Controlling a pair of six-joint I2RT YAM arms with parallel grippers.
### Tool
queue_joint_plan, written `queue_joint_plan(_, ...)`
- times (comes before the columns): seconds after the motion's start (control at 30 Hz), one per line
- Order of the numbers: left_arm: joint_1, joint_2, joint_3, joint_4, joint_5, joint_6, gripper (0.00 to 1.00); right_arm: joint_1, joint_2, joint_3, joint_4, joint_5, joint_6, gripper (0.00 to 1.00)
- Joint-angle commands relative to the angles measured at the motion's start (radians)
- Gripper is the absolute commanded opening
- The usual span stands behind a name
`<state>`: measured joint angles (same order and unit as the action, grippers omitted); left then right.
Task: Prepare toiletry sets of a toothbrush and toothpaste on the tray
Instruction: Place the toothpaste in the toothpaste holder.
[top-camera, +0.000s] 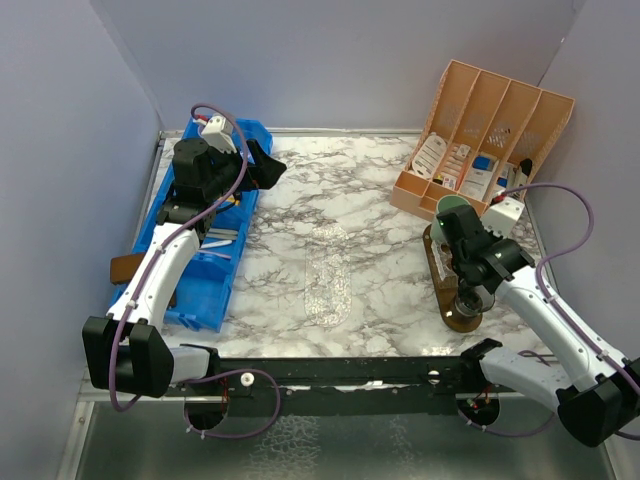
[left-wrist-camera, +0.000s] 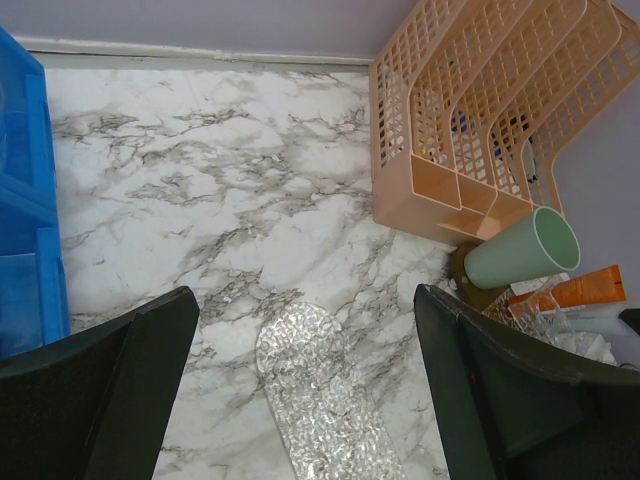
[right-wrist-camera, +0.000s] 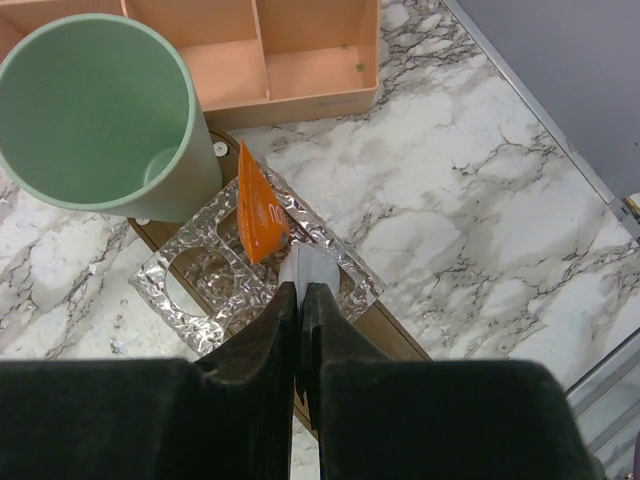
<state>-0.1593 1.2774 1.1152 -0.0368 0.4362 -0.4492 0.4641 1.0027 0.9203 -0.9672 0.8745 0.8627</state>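
Over the marbled tabletop (top-camera: 380, 200) between pale walls (top-camera: 330, 60), left jaws stand apart, right jaws pressed together.

Marble-patterned table (top-camera: 330, 190) (grey-veined) between lavender walls (top-camera: 300, 60).

The mint green cup (right-wrist-camera: 90, 110) is upright, mouth open, at the far end of the brown tray (top-camera: 438, 270). Just beside it, the orange tube (right-wrist-camera: 262, 205) stands tilted in a crinkly clear holder (right-wrist-camera: 190, 288).
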Motion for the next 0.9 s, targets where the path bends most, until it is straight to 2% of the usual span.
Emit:
queue_joint_plan(0.0,-0.006,-0.006,-0.002,0.014,-0.009,0.015,0.93,-0.018,0.0,-0.02,0.057,-0.017,-0.005,0.07)
queue_joint_plan(0.6,-0.016,-0.004,-0.003,0.015,-0.011,0.017,0.93,-0.053,-0.021,-0.001,0.039,-0.045,-0.032,0.12)
queue_joint_plan(0.63,-0.016,-0.005,-0.004,0.015,-0.01,0.016,0.93,-0.053,-0.024,0.002,0.037,-0.045,-0.036,0.19)
queue_joint_plan(0.7,-0.017,-0.006,-0.004,0.015,-0.011,0.017,0.93,-0.053,-0.031,0.004,0.035,-0.044,-0.043,0.28)
queue_joint_plan(0.87,-0.019,-0.007,-0.004,0.015,-0.013,0.016,0.93,-0.053,-0.044,0.008,0.032,-0.047,-0.05,0.3)
